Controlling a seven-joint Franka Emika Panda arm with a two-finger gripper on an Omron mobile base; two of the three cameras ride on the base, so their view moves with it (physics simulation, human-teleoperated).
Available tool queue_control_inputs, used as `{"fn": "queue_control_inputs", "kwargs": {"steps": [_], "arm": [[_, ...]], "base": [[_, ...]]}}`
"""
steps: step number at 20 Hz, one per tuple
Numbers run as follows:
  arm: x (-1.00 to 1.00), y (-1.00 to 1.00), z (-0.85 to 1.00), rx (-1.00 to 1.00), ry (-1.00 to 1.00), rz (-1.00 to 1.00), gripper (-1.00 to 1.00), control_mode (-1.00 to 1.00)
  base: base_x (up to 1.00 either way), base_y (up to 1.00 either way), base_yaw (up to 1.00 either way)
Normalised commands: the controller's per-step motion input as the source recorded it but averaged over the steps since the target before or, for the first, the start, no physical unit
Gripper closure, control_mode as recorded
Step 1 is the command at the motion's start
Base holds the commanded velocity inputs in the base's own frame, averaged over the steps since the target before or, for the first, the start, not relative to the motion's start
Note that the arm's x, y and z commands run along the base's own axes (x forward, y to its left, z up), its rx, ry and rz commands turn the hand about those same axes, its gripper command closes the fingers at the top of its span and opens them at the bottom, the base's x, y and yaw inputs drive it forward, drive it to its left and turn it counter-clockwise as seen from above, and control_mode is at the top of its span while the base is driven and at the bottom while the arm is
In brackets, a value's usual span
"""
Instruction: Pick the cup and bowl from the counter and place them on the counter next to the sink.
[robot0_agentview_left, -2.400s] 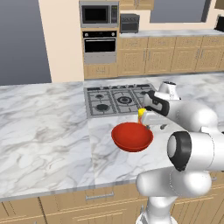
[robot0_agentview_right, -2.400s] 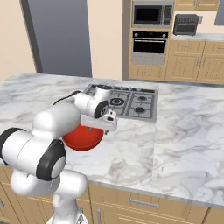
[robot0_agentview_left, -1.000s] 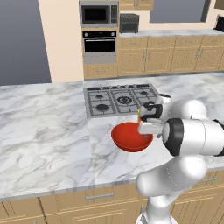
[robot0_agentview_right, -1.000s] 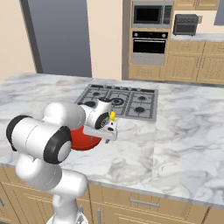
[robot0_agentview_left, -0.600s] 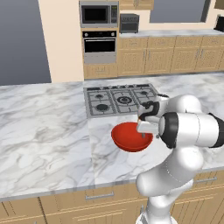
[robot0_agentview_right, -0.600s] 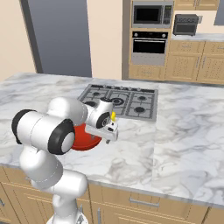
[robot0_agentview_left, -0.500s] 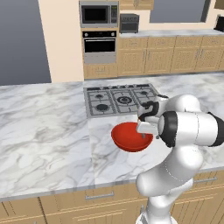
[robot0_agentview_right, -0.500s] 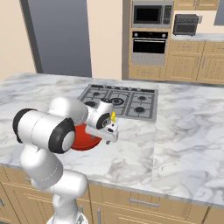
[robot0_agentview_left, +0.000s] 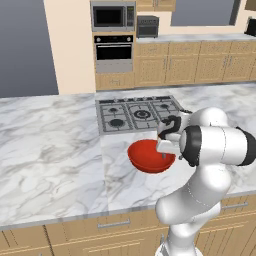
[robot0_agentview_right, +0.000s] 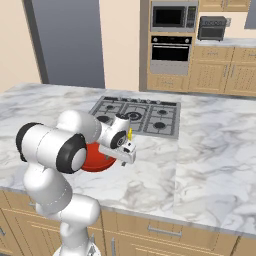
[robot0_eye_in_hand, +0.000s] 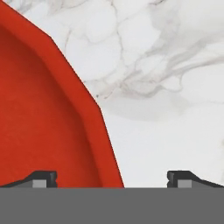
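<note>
Gripper (robot0_eye_in_hand: 111, 180) wide apart, apparently straddling bowl (robot0_eye_in_hand: 48, 118) rim on counter (robot0_eye_in_hand: 166, 109).

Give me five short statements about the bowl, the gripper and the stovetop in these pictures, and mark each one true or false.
1. The red bowl rests on the marble counter. True.
2. The gripper has its fingers spread apart, one over the bowl's inside and one over the counter. True.
3. The bowl sits on top of the stovetop. False: it is on the counter in front of the stovetop.
4. The gripper is clamped shut on the bowl's rim. False: the jaws are open astride the rim.
5. The bowl is blue. False: it is red.
</note>
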Motion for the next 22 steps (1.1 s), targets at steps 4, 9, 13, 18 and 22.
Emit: {"fn": "queue_control_inputs", "kwargs": {"steps": [4,9,13,18,22], "arm": [[0.00,0.00,0.00,0.00,0.00,0.00,1.00,-1.00],[0.00,0.00,0.00,0.00,0.00,0.00,1.00,-1.00],[0.00,0.00,0.00,0.00,0.00,0.00,1.00,-1.00],[0.00,0.00,0.12,0.00,0.00,0.00,1.00,-1.00],[0.00,0.00,0.36,0.00,0.00,0.00,1.00,-1.00]], "base": [[0.00,0.00,0.00],[0.00,0.00,0.00],[0.00,0.00,0.00],[0.00,0.00,0.00],[0.00,0.00,0.00]]}}
